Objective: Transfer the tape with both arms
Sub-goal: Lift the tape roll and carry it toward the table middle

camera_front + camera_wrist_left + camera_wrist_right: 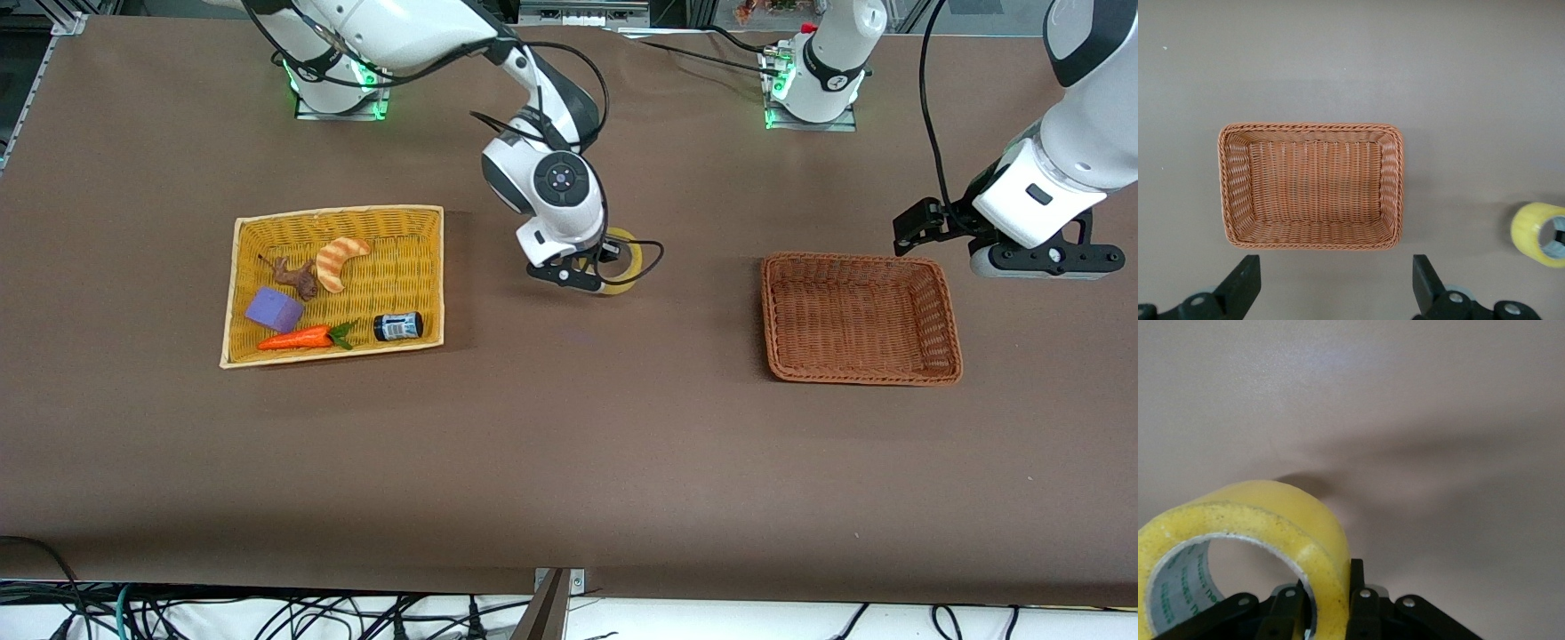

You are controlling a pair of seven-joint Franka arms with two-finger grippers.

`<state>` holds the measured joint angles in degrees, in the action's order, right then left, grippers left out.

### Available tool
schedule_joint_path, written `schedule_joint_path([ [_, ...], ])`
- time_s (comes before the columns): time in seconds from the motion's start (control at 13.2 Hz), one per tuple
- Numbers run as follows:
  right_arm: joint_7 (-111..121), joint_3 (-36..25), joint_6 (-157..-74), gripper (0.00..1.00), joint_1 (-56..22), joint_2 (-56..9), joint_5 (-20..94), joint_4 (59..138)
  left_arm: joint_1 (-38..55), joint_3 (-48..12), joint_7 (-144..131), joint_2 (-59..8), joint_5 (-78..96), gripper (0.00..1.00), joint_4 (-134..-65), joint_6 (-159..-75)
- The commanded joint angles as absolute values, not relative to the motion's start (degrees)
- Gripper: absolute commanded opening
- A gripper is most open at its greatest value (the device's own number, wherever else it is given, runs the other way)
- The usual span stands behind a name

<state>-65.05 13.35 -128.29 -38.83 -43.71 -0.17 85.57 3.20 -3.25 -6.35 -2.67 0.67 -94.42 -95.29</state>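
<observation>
Tape (622,260), mid-frame, pinched through its wall by our right pincer (594,268); a thin-edge grip may slip. Left pincer (929,222) gapes wide, waiting upper right.

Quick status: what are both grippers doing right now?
Right gripper: shut on the tape, one finger through its core, between the two baskets.
Left gripper: open, holding nothing, waiting beside the brown basket.
</observation>
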Motion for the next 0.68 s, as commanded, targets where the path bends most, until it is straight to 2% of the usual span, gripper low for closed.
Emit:
schedule_joint_path([
  [0.0,-69.34,13.09,-129.72,0.03,-40.34,-46.05,-3.07,82.97,3.34,-3.08,-5.36,-3.60,1.58,1.00,-92.37,-94.22],
  [0.15,-69.52,13.09,-129.81,0.38,-40.69,-46.58,-3.34,82.97,3.25,-3.16,-5.19,-3.60,1.50,1.00,-92.37,-94.22],
  [0.23,-69.52,13.10,-130.08,0.41,-40.69,-46.67,-3.34,83.06,3.25,-3.08,-5.19,-3.60,1.58,1.00,-92.37,-94.22],
  [0.53,-69.52,13.01,-130.52,0.41,-40.78,-46.67,-4.31,83.32,3.34,-3.08,-5.45,-3.60,1.58,1.00,-92.37,-94.22],
  [0.6,-69.17,13.01,-130.17,0.60,-40.61,-46.15,-4.13,83.15,3.34,-3.16,-5.54,-3.60,1.58,1.00,-92.37,-94.22],
])
